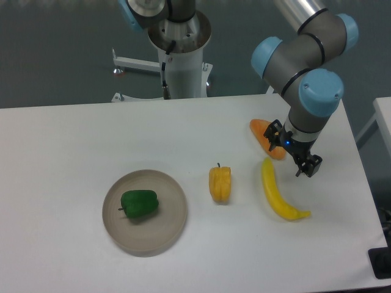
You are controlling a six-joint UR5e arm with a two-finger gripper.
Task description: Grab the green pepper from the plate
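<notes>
Jaws: state indeterminate, view too small. Gripper (303,166) empty, above banana (278,195), well apart from plate (171,229). Green pepper (140,203) on plate, lying sideways, long axis left-right, stem apparently pointing left. Plate holds nothing else.

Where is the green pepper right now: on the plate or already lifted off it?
On the plate. The green pepper lies inside the rim of the plate, and the gripper is far off to the right, above the banana.
</notes>
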